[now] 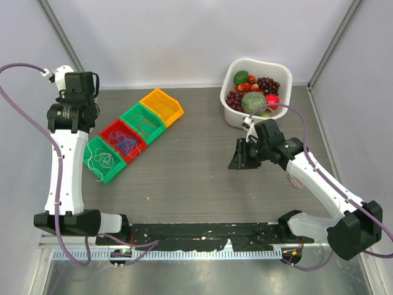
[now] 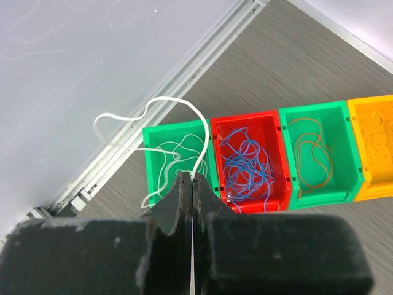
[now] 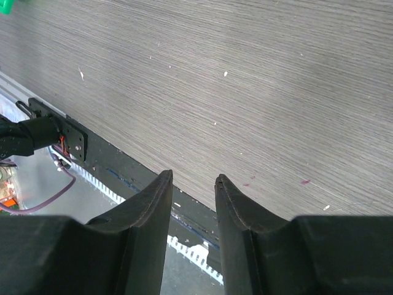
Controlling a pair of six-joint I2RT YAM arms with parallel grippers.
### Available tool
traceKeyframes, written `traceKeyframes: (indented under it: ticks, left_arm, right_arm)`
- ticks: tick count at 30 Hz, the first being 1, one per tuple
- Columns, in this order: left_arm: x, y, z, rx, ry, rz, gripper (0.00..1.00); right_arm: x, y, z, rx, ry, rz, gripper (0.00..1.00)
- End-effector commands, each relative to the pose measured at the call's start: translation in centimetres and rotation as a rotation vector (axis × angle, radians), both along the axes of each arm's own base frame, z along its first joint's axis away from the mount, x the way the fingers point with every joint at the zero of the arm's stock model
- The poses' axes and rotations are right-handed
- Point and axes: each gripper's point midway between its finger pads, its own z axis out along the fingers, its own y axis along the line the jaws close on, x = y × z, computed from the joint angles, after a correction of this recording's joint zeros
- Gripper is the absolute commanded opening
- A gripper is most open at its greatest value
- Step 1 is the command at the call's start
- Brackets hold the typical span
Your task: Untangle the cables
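You are looking down on a grey wood-grain table (image 1: 202,178) with the left arm (image 1: 66,160) reaching up along its left edge and the right arm (image 1: 325,184) angling in from the right. A white basket (image 1: 231,117) of fruit (image 1: 253,101) is sitting at the far right. Four small bins are standing side by side in a slanted row on the left: a green bin (image 2: 175,125), a red bin (image 2: 244,115), a second green bin (image 2: 312,106) and an orange bin (image 2: 371,99). The left gripper (image 2: 187,181) is hovering above the first green bin with its fingers pressed together, pinching a white cable (image 2: 175,99) that is arching up and trailing down to more white loops (image 2: 175,153) lying in that bin. The right gripper (image 3: 192,178) is hanging over bare table near the middle, fingers parted and holding nothing. Blue cables (image 2: 247,169) are lying bunched in the red bin, and an orange-brown cable (image 2: 313,153) is lying looped in the second green bin. The orange bin's contents are too faint to make out.
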Motion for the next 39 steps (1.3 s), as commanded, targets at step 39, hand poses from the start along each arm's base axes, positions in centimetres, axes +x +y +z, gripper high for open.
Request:
traceKeyframes:
  ticks: [39]
  left_arm:
    - [0.2,3.8,0.5,-0.022,-0.094,0.166,0.0]
  right_arm:
    - [1.0,0.1,0.4,-0.004,-0.061,0.02,0.39]
